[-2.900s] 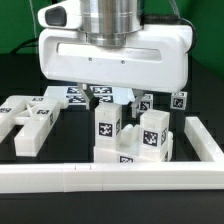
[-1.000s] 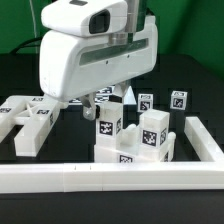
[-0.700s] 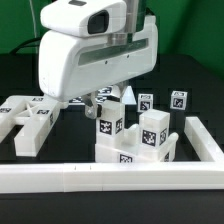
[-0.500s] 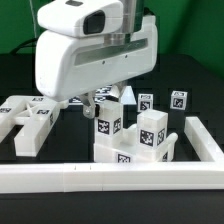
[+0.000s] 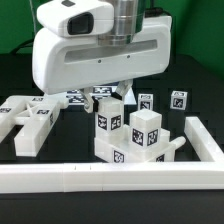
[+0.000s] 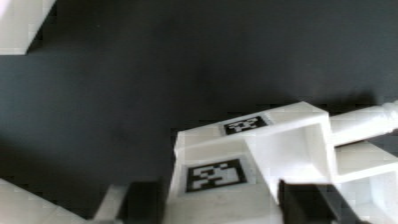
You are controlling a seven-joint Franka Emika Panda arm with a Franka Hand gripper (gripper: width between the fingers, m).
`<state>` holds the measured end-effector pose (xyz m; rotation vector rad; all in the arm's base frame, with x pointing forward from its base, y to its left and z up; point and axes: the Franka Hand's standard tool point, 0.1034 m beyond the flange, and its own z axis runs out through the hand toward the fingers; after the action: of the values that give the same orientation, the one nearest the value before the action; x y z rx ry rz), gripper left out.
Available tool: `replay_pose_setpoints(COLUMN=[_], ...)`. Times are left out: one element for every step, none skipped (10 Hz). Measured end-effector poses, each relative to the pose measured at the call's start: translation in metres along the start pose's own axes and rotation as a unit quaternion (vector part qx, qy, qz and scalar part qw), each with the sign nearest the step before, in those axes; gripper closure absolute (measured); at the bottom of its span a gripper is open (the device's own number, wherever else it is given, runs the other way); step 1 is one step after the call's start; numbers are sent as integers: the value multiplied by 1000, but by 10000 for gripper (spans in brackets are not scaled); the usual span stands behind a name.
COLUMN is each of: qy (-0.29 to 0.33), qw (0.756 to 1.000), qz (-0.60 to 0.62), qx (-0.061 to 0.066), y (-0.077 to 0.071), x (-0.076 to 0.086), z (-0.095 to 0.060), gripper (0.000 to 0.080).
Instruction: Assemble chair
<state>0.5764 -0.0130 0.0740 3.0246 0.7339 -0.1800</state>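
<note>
White chair blocks (image 5: 128, 135) stand at six o'clock below the gripper (image 5: 112, 93) in the exterior view, loose bars (image 5: 28, 122) at nine; only the wrist view shows one tagged block (image 6: 249, 155) close by; the jaws are partly open, closed around the top of that block

Under my claw (image 5: 108, 93), two upright chair pieces (image 5: 110, 125) stand side by side on the bench (image 5: 70, 150). The long rail (image 5: 90, 178) runs along the near edge and up the exterior view's right. At that view's left lie flat chair pieces (image 5: 28, 122); two small blocks (image 5: 178, 99) sit far right.
</note>
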Motion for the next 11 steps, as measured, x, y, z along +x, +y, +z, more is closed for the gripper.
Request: replay_pose_setpoints(qy=[0, 2, 4, 6, 6, 5, 5, 4, 4, 4, 4], qw=[1000, 1000, 999, 998, 998, 998, 998, 998, 998, 998, 998], qz=[2, 15, 36, 62, 63, 64, 64, 64, 64, 64, 64], qx=[0, -2, -1, 0, 1, 1, 2, 2, 2, 2, 2], y=[0, -4, -10, -18, -21, -20, -20, -20, -20, -20, -20], x=[0, 1, 1, -2, -4, -4, -5, -5, -5, -5, -5], z=[0, -5, -10, -15, -16, -15, -14, -14, -14, -14, -14], gripper=[399, 265, 265, 172, 172, 154, 154, 151, 151, 151, 151])
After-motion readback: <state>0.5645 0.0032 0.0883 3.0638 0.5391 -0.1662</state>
